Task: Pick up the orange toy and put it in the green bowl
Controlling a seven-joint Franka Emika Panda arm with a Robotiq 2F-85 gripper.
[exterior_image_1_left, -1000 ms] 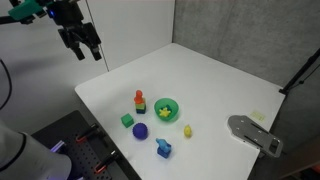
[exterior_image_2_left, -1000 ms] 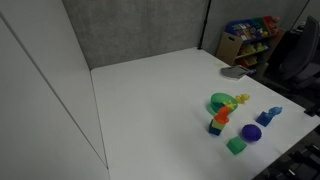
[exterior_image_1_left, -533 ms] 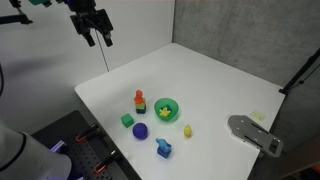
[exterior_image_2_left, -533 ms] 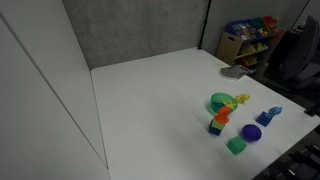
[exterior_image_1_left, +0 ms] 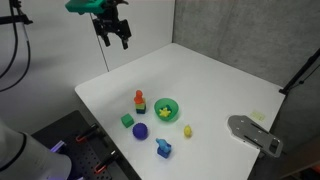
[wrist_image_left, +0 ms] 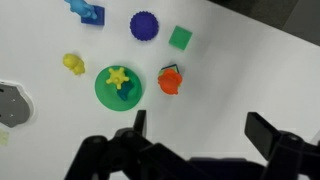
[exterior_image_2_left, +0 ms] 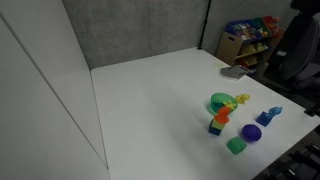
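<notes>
The orange toy [exterior_image_1_left: 139,98] stands on a small stack of blocks just beside the green bowl [exterior_image_1_left: 166,108]; both also show in the other exterior view, toy [exterior_image_2_left: 221,117] and bowl [exterior_image_2_left: 222,102]. In the wrist view the orange toy [wrist_image_left: 170,80] lies right of the bowl [wrist_image_left: 103,97], which holds a yellow star. My gripper [exterior_image_1_left: 119,37] hangs high above the table, well away from the toys. Its fingers [wrist_image_left: 200,125] are spread open and empty.
Near the bowl lie a purple ball [exterior_image_1_left: 140,131], a light green block [exterior_image_1_left: 127,121], a blue toy [exterior_image_1_left: 163,148] and a small yellow toy [exterior_image_1_left: 187,130]. A grey flat object [exterior_image_1_left: 255,134] sits at the table's edge. A toy shelf [exterior_image_2_left: 245,40] stands beyond the table.
My gripper has swung to the right, from off the table's side to above the table. The toys and the bowl have not moved.
</notes>
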